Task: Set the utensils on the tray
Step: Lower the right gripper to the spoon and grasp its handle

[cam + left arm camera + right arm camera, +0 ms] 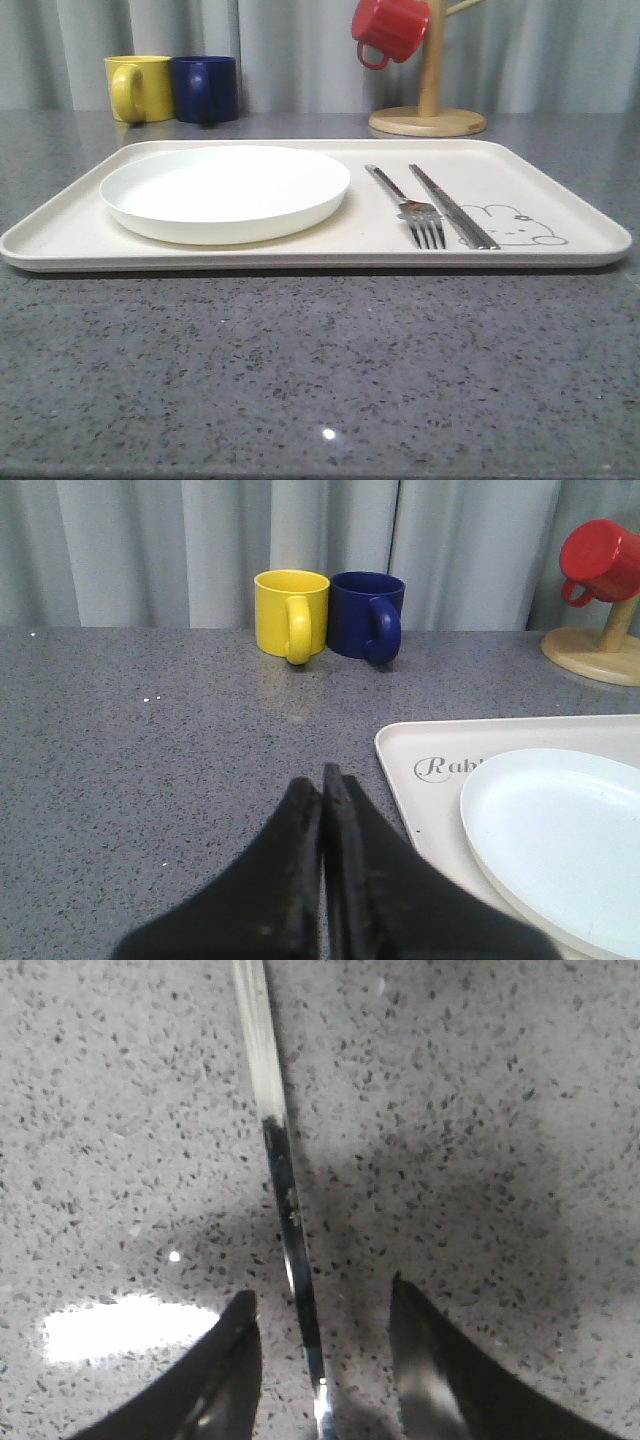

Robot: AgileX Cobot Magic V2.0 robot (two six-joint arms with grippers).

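While the tray (560, 178) lies flat on the grey speckled counter (320, 370), a fork (408, 205) and a table knife are seen on its right half, side by side and nearly parallel, with the fork tines pointing toward the near rim. The knife tip reaches onto the rabbit drawing (515, 225). A round white plate (225, 190) occupies the tray's left half, and a bare strip of tray is left between the plate's edge and the fork. A wide band of open counter is seen in front of the near rim.

Behind the tray, a yellow mug (140, 88) and a blue mug (205, 88) stand touching at the far left, well apart from the tray's far edge. A wooden mug stand (428, 110) with a red mug (390, 30) hung on it stands just behind the far rim, toward the right.

From the left wrist, the left end effector (322, 780) is seen clenched with nothing between its fingers, beside the tray's corner, with free counter ahead as far as the mugs.

From the right wrist, the right end effector (320, 1310) is seen released, its fingers set on either side of a slim metal handle (275, 1160) lying on bare counter. Which utensil it belongs to cannot be told.
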